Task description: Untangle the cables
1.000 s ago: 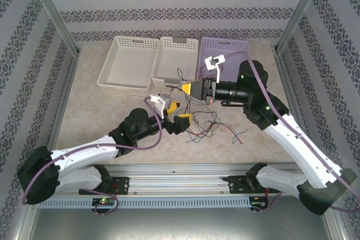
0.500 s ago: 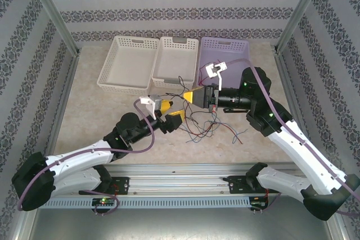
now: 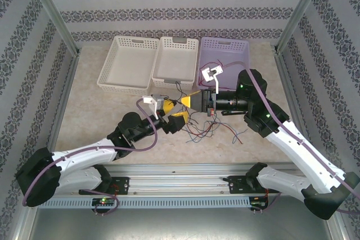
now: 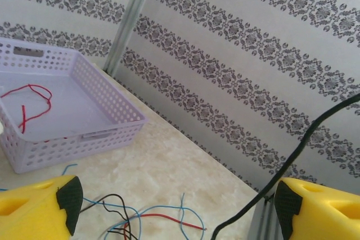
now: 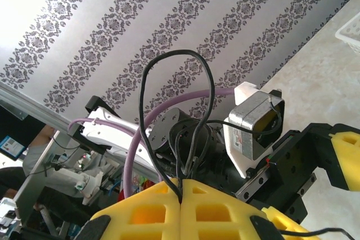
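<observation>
Two end effectors meet over the middle of the worktop (image 3: 95,111), just in front of the baskets. We find the right end effector (image 3: 188,100) clenched on a black cable (image 5: 177,52), whose loop stands out of the closed yellow tips towards the left arm. The left end effector (image 3: 173,112) is released. Its yellow fingers (image 4: 34,212) stand wide apart with a black cable between them, just beside the right one. The cables (image 3: 211,127) lie as a loose snarl of red, blue and dark strands on the worktop between the two arms, below and in front of the right end effector, with a few strands rising to it. One red cable (image 4: 47,96) lies apart in the lilac basket (image 4: 84,136). We judge the step in hand to be the freeing of a single strand: the right side holds the black cable up while the left presents itself for a second hold. The next move, in our judgement, calls for the left to close low on the bunch or on one strand near a crossing, then draw away slowly, since such thin wires may drag the whole snarl along. Seen from above, the snarl's long axis runs roughly left to right, with loose ends trailing towards the right arm's side. We cannot tell where the black cable's own ends lie.
</observation>
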Controlling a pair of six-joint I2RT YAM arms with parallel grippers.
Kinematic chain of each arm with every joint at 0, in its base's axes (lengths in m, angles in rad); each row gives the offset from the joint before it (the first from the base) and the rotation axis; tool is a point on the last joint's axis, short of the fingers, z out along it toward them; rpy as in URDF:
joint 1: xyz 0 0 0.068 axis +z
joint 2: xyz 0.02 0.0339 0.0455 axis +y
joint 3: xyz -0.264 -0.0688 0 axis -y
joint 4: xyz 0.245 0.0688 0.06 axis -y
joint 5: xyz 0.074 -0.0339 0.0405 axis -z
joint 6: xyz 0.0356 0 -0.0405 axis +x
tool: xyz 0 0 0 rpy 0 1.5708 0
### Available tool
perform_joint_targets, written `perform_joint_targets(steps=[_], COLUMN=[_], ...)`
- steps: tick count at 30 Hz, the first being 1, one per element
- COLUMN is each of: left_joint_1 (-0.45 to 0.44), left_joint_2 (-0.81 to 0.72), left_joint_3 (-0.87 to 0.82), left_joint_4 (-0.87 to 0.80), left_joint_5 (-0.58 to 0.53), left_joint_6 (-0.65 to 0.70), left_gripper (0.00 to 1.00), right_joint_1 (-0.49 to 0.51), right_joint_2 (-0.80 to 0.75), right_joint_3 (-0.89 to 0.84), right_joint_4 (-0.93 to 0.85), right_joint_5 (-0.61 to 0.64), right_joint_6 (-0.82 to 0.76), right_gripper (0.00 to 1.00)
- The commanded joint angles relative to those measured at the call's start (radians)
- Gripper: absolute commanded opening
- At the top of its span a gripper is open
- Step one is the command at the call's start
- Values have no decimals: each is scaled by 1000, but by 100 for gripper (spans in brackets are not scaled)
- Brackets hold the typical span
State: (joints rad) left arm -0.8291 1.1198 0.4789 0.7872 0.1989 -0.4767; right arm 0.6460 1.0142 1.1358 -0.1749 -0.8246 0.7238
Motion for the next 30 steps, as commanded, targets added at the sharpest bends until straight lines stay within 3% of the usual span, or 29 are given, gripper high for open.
perform_joint_targets(steps=[1, 7, 14, 18, 25, 30], left_joint_1=[12, 19, 24, 34, 42, 44], left_joint_2=[5, 15, 83, 65, -77, -205], left_joint_3=[17, 30, 53, 39, -30, -57], left_joint_4=[71, 59, 116, 105, -51, -242], left_joint_5=[37, 24, 83, 109, 56, 19], left_joint_6=[-15, -15, -47, -59, -63, -64], left_gripper=[83, 51, 29, 0, 0, 0], right_joint_1=[16, 22, 26, 10, -77, -176], right_joint_2=[-5, -9, -11, -28, -61, -69], right_joint_3=[-17, -39, -65, -60, -107, -191], right_joint_4=[38, 46, 64, -7, -127, -126], right_joint_5=[-28, -39, -19, 53, 267, 324], right_joint_6=[-14, -9, -5, -56, -123, -119], right_gripper=[0, 0, 0, 0, 0, 4])
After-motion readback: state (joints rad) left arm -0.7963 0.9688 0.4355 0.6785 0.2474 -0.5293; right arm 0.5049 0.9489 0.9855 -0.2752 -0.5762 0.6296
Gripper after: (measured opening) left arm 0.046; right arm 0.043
